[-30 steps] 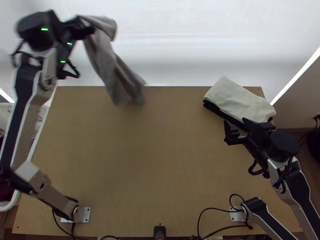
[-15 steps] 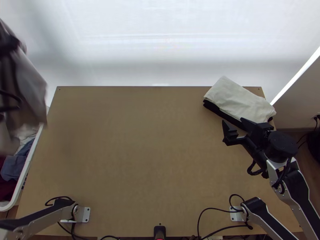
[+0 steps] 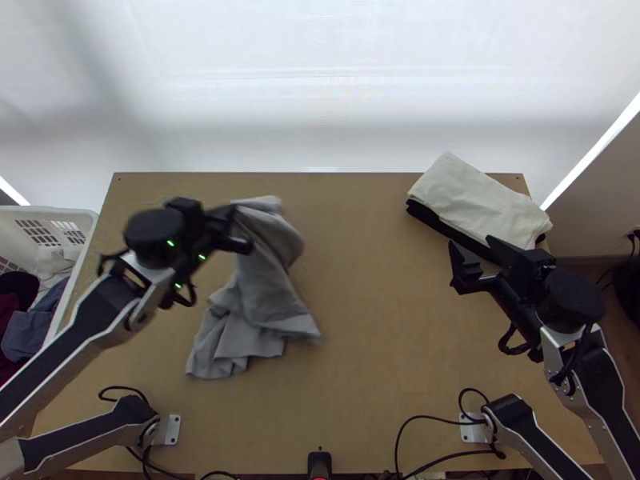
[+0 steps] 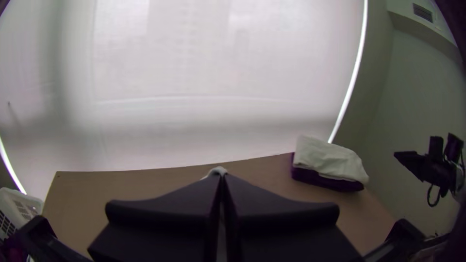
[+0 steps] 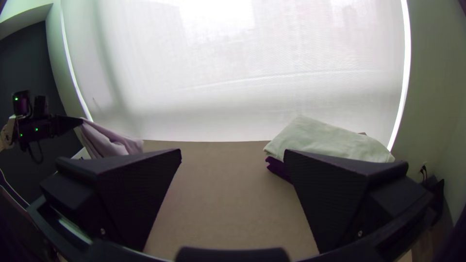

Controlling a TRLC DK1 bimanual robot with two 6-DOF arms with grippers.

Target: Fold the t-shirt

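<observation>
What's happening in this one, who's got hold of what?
The left claw is shut on a grey garment, presumably the t-shirt to be folded. It holds one part up over the left half of the table, while the rest hangs down and lies bunched on the wood, not folded yet. The right claw is open and holds nothing, near a folded off-white cloth stacked on a dark one at the table's far right corner.

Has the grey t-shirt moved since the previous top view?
Yes, rightward: the t-shirt has come from beyond the left edge of the table to over it.
</observation>
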